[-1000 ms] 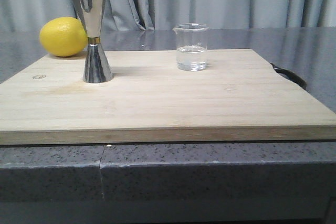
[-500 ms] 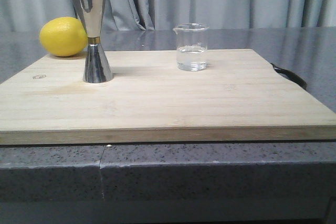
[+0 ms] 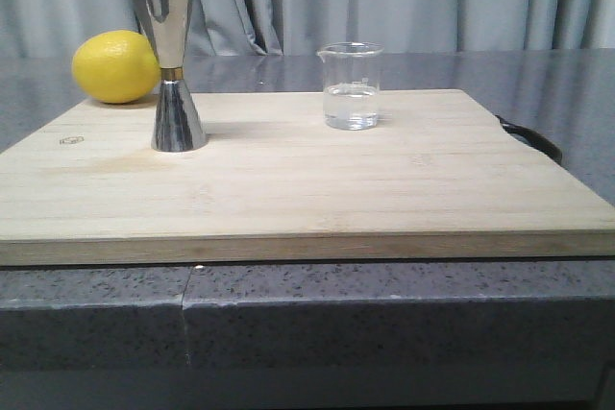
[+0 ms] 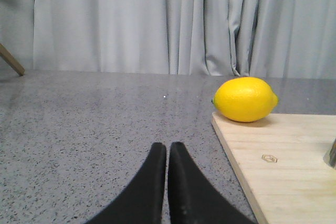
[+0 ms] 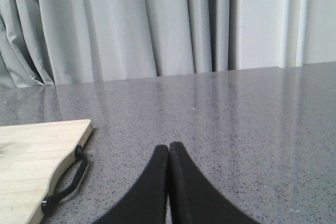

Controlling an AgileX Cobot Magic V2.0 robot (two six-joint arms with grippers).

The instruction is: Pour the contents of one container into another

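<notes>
I read both grippers as closed and empty: the left gripper [image 4: 167,153] has its fingertips pressed together over bare counter, and the right gripper [image 5: 168,156] shows the same, tips touching with nothing between them.

The beaker [image 3: 351,85] stands upright on the cutting board [image 3: 307,189], part-filled with clear liquid. It does not appear in the right wrist view, so it lies off to one side of the right fingers, beyond the board's corner and black strap [image 5: 65,184]. The jigger [image 3: 172,62] stands upright on the same board, well apart from the beaker. Only a sliver of its base enters the left wrist view, beside the left fingers. The lemon [image 4: 245,99] sits ahead of those fingers, at the board's far corner.

Risks I judge from here:
- Approaching with closed fingers would knock the beaker and spill it
- Smooth glass may slip in a light grip
- The jigger's narrow base and tall body make it easy to topple
- A fast tilt would overshoot its small mouth
</notes>
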